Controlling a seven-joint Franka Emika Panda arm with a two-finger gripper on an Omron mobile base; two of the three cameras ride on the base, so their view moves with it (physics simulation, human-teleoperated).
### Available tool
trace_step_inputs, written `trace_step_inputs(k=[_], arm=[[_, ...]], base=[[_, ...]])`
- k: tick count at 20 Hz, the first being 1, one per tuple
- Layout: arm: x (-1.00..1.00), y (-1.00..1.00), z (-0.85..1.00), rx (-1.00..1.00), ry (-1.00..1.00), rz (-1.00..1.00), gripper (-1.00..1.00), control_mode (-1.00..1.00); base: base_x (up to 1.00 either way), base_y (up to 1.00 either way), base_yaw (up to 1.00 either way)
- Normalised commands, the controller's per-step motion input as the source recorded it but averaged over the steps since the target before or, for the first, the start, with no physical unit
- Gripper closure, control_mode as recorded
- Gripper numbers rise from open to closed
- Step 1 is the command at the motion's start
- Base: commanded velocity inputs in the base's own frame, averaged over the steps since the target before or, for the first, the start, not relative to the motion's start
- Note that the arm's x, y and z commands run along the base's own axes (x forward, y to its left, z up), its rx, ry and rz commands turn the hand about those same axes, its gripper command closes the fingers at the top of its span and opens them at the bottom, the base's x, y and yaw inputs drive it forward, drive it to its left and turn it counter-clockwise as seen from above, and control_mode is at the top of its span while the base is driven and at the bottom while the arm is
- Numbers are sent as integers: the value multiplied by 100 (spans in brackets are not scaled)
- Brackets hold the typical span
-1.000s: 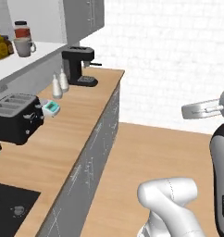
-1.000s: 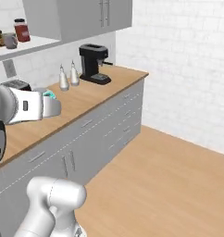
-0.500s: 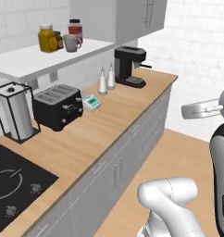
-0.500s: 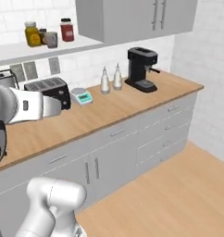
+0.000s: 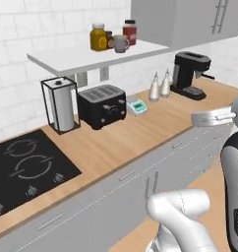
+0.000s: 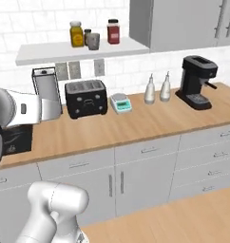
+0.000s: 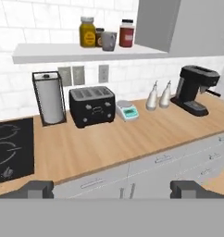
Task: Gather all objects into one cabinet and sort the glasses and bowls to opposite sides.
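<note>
Shifted since the earlier frame: the whole outlook, swung by the driving base, so a hob and paper-towel stand now show where only toaster and coffee machine did; the things themselves kept their places.

Landmark: boxy black four-slot toaster [image 5: 101, 105].

- Long light-wood tabletop [image 5: 140, 130], under the toaster, running on past the coffee machine.
- Wall cabinet with tall flat light-grey doors [image 6: 183, 23], above the coffee machine, doors closed.
- Open white wall shelf [image 6: 74, 51], directly above the toaster.
- Flat black hob [image 5: 27, 165], on the side of the toaster away from the coffee machine.
- Black coffee machine [image 6: 197, 81], well apart from the toaster, under the cabinet.
- White paper-towel roll in a dark wire stand [image 7: 49, 98], just beside the toaster.
- Small dull grey handled cup [image 7: 108, 40], on the shelf above the toaster, between a yellow jar [image 7: 87, 32] and a red jar [image 7: 127, 33]. Bowls: none seen.

Risk, as judged: a reach for the cup could knock the close-set jars off the shelf; the shut cabinet doors would block any placing.

Arm: raised and folded back, hand level, facing the wall. End effector [image 7: 115, 189]: fingers spread wide, empty, well short of the tabletop edge.
</note>
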Motion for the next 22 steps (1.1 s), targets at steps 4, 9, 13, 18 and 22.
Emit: trace_step_inputs(k=[4, 9, 13, 18, 22], arm=[[0, 0, 0, 0, 0, 0, -100, 100], [0, 0, 0, 0, 0, 0, -100, 100], [0, 0, 0, 0, 0, 0, -100, 100], [0, 0, 0, 0, 0, 0, -100, 100], [0, 0, 0, 0, 0, 0, -100, 100]], base=[[28, -66, 52], [21, -72, 49], [17, -81, 46], [26, -76, 34], [11, -9, 7]])
